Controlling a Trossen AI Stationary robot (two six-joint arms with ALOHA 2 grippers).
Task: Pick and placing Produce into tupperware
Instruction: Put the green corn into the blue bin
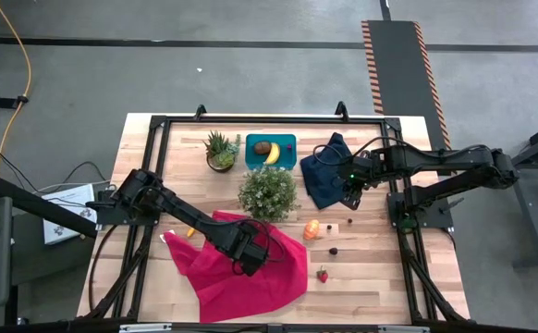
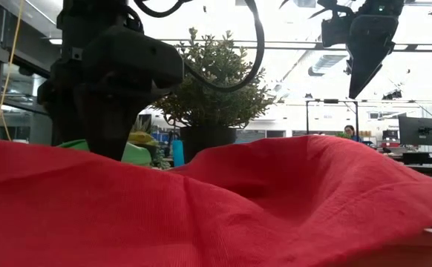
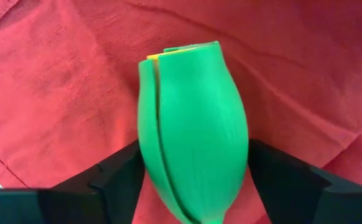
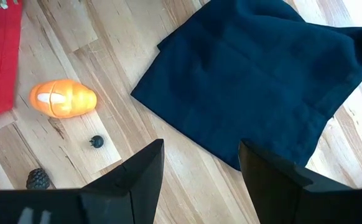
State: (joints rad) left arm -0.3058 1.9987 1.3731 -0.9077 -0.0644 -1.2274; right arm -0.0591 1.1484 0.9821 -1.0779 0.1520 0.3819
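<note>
In the left wrist view a green piece (image 3: 193, 124), bulb-shaped with a yellow edge at its tip, sits between the fingers of my left gripper (image 3: 193, 186). That gripper (image 1: 248, 254) is low over a red cloth (image 1: 241, 268). My right gripper (image 1: 352, 190) hangs open and empty above a navy cloth (image 4: 255, 81). The teal tupperware (image 1: 287, 141) stands at the table's far side and holds a yellow banana (image 1: 274, 153) and a brown oval (image 1: 262, 148). An orange piece (image 1: 313, 228), a strawberry (image 1: 323, 274) and dark bits (image 1: 334, 250) lie on the wood. My left gripper pinches the green piece between its two fingers (image 3: 116, 183), which sit on opposite sides of its wide lower body (image 3: 153, 180). The piece lies along the fingers, with its tip pointing forward over the red cloth. Whether it rests on the cloth or is lifted cannot be told.
A bushy potted plant (image 1: 267, 192) stands between the red cloth and the tupperware, with a small spiky plant (image 1: 221, 151) beside the tub. A second orange piece (image 1: 190, 232) lies at the red cloth's left edge. In the low view, folds of the red cloth (image 2: 216, 208) fill the foreground.
</note>
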